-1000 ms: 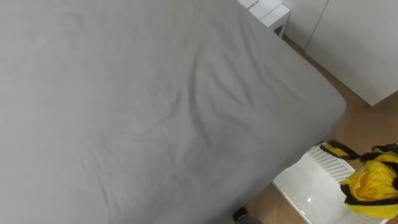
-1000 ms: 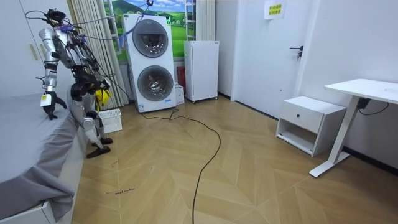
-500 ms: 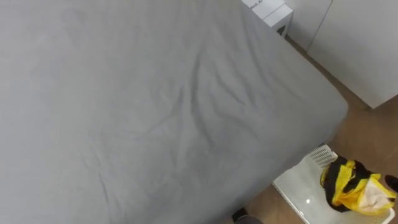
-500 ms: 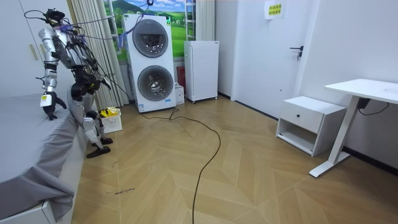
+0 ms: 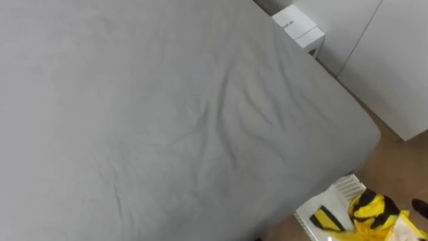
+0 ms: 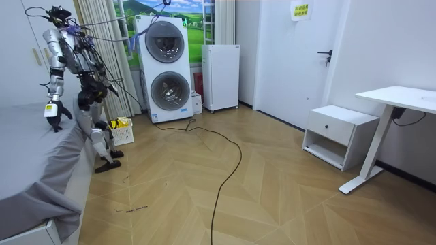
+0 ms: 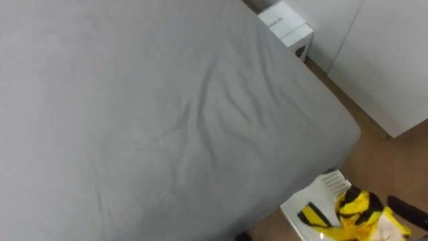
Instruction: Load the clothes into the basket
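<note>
While I am standing at the corner of the bed [image 5: 167,120], the yellow and black clothes [image 5: 371,209] are lying in the white basket [image 5: 346,185] on the floor beside it. My right hand [image 7: 406,210] is hovering just beside the clothes and my left hand [image 6: 53,113] is hanging over the bed's edge; the left hand is fully open, but I cannot tell how all the right hand's fingers are set.

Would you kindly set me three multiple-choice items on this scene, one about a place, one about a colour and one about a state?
1. Where is the yellow-and-black garment?
A. on a chair
B. in the white basket
C. hung on a hook

2. What colour is the bed sheet?
A. grey
B. blue
C. red

3. The room's door is:
A. wide open
B. off its hinges
C. shut

Answers: 1 B, it lies crumpled inside the basket; 2 A, it is plain grey in both eye views; 3 C, it sits flush in its frame in the room view.
</note>
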Tool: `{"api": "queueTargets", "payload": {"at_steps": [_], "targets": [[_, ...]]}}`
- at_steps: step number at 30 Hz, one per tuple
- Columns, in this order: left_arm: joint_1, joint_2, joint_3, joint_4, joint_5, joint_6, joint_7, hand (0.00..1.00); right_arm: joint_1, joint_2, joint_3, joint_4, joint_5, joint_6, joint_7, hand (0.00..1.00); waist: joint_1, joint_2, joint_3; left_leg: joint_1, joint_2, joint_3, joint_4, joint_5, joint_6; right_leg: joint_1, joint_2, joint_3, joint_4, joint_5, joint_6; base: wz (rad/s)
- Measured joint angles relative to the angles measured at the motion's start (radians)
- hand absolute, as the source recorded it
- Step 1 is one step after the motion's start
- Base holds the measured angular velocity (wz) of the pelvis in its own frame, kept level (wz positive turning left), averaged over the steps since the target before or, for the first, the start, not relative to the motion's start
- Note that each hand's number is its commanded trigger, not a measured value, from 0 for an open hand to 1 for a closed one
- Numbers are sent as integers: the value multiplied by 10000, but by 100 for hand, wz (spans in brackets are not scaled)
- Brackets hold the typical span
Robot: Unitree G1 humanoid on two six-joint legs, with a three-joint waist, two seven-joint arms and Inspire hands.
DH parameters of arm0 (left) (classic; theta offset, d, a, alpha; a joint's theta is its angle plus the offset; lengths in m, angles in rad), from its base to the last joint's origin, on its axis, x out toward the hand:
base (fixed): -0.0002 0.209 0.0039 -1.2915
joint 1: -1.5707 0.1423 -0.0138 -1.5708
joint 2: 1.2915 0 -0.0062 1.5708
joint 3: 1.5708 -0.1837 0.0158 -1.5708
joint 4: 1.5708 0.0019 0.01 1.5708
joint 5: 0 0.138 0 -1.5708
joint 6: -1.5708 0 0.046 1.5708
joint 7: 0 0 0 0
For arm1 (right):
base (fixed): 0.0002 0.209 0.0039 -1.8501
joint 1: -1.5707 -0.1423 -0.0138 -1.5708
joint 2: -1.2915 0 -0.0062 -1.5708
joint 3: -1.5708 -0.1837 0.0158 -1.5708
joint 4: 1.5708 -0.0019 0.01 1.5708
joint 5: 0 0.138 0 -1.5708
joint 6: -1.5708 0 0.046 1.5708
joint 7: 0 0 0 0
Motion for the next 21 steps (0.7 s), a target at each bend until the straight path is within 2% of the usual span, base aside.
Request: {"api": "queueTargets", "payload": {"at_steps": [1,3,5,6,8,10,11,14,17,21], "targets": [[86,34,63,-227,123,1,-5,0,188,27,25,-8,35,22,66,0,101,-134,7,139,-24,-117,-59,11,-17,154,-13,-64,-35,-19,-4,25],[217,65,172,-470,298,0,6,0,364,149,103,-73,87,46,78,0,236,-269,-17,350,-33,-201,-152,29,-32,413,-22,-153,-138,-27,-10,19],[275,73,375,-489,310,-103,59,0,704,412,148,-83,346,43,120,0,425,-498,-62,622,-13,-310,-181,33,-39,888,-67,-478,-456,14,-50,24],[314,63,433,-491,319,-161,91,0,750,504,161,-81,398,45,133,0,434,-528,-88,708,-15,-358,-228,40,-50,1024,-80,-575,-544,21,-60,40],[337,29,536,-532,524,-210,240,0,1120,984,221,-50,499,63,266,0,525,-697,-189,1017,-9,-519,-328,59,-73,1621,-85,-851,-979,69,-65,44],[336,-1,611,-616,728,-243,276,0,1216,1309,222,60,544,161,447,0,650,-767,-201,1224,-24,-709,-365,59,-73,1986,-115,-1063,-1209,136,-115,33],[345,-45,757,-643,734,-267,276,0,1217,1495,237,88,541,262,554,0,705,-849,-173,1359,-40,-779,-403,59,-73,2159,-115,-1095,-1255,155,-152,29],[351,-150,917,-718,918,-268,356,0,1261,1990,693,82,434,372,892,0,869,-947,-204,1605,-38,-817,-466,58,-76,2499,-137,-1293,-1378,137,-147,16],[288,-420,957,-712,979,-321,578,0,1395,2299,1263,169,157,580,1275,0,1020,-979,-217,1776,-83,-1037,-477,63,-83,2797,-165,-1469,-1511,82,-54,20],[281,-535,969,-591,977,-634,695,0,1530,2505,1899,573,-113,700,1661,0,1167,-1071,-185,1980,-144,-1274,-504,68,-85,3108,-273,-1852,-1534,18,-79,20]]}}
